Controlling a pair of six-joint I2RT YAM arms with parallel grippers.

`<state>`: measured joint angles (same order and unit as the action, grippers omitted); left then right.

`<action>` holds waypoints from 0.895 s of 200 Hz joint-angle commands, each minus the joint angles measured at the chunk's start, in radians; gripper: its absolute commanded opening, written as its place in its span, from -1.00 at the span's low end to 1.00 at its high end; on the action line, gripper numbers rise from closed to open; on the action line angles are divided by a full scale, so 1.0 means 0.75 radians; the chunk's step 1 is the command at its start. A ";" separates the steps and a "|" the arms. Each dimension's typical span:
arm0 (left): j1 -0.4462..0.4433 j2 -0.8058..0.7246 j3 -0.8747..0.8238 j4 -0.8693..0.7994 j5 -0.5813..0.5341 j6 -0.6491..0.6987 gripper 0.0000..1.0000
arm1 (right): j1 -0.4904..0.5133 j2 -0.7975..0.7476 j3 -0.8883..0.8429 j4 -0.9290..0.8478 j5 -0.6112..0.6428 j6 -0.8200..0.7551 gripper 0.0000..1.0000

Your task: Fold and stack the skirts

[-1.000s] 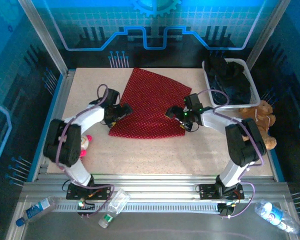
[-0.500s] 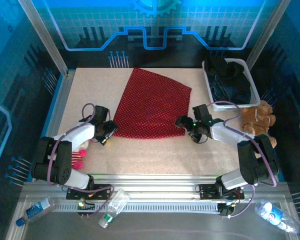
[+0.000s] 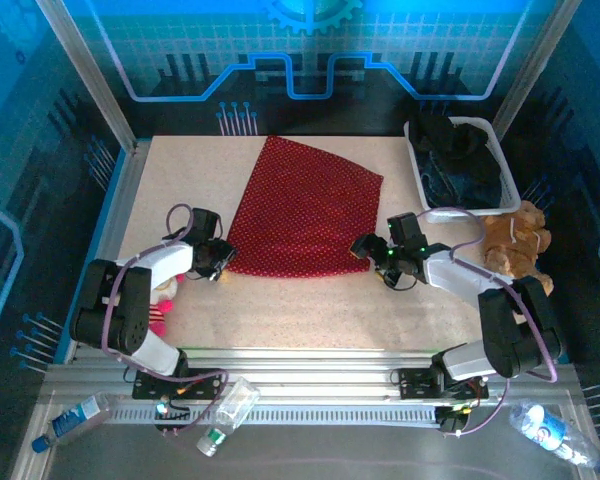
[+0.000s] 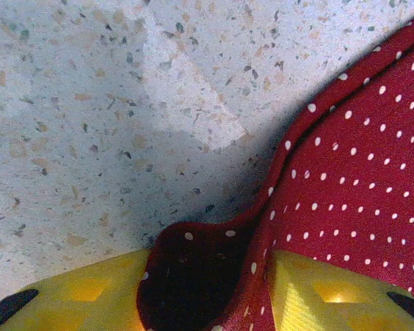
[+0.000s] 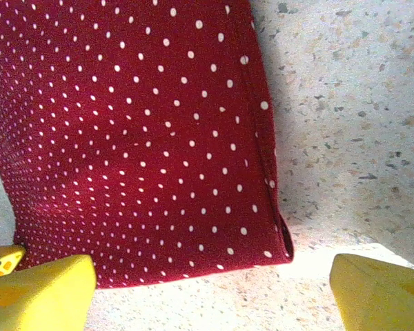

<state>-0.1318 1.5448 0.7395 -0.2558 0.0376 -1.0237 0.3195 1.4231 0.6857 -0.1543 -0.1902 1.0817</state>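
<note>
Top external view: red dotted skirt (image 3: pixel 305 210) lies flat mid-tabletop (image 3: pixel 280 312), wide hem nearest arms. Both arms just slid off skirt's sides down to near hem corners. Left jaws, wide a second ago, now narrowing round left corner. Left wrist view has hem bunched between yellow fingers (image 4: pixel 90 296), can't tell if pinch is firm yet. Right jaws barely narrowed, gaping wide either side of right corner, gripping nothing. Reckon first fold's about to kick off. Dark skirts (image 3: pixel 465 165) wait in white bin (image 3: pixel 458 213).
</note>
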 commanded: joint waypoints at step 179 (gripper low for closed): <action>-0.003 -0.195 -0.078 -0.092 0.026 0.048 -1.00 | 0.062 0.034 -0.120 0.152 0.025 0.057 -0.78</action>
<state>-0.1337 1.4815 0.7063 -0.2588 0.0608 -1.0126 0.3550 1.5082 0.6037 -0.0143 -0.1925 1.1637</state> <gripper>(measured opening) 0.057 0.162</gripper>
